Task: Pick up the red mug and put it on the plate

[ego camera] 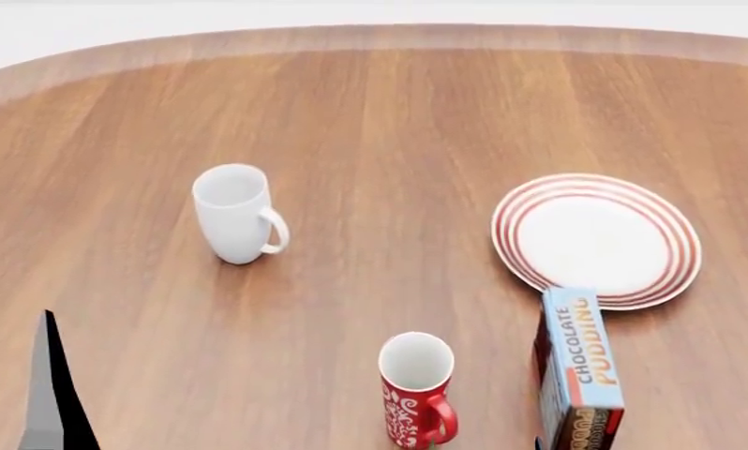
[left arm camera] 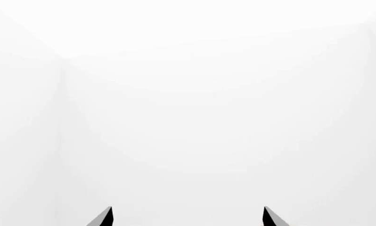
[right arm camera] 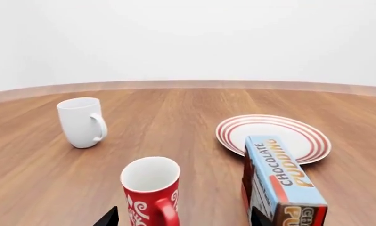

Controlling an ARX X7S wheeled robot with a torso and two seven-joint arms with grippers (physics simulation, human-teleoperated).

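The red mug (ego camera: 415, 389) with white swirls stands upright near the table's front, handle toward me; it also shows in the right wrist view (right arm camera: 151, 190). The plate (ego camera: 597, 239) with red rings lies empty to its far right, also in the right wrist view (right arm camera: 273, 134). My right gripper (right arm camera: 183, 217) is open, its two fingertips still short of the mug and not touching it. Its fingertips just show at the head view's bottom edge. My left gripper (left arm camera: 188, 216) is open and empty, facing only white background; a dark finger (ego camera: 52, 394) of it shows at the head view's lower left.
A plain white mug (ego camera: 236, 214) stands upright at the left middle of the round wooden table (ego camera: 374, 122). A blue chocolate pudding box (ego camera: 580, 370) stands close to the right of the red mug, just in front of the plate, near my right fingertip (right arm camera: 257, 217).
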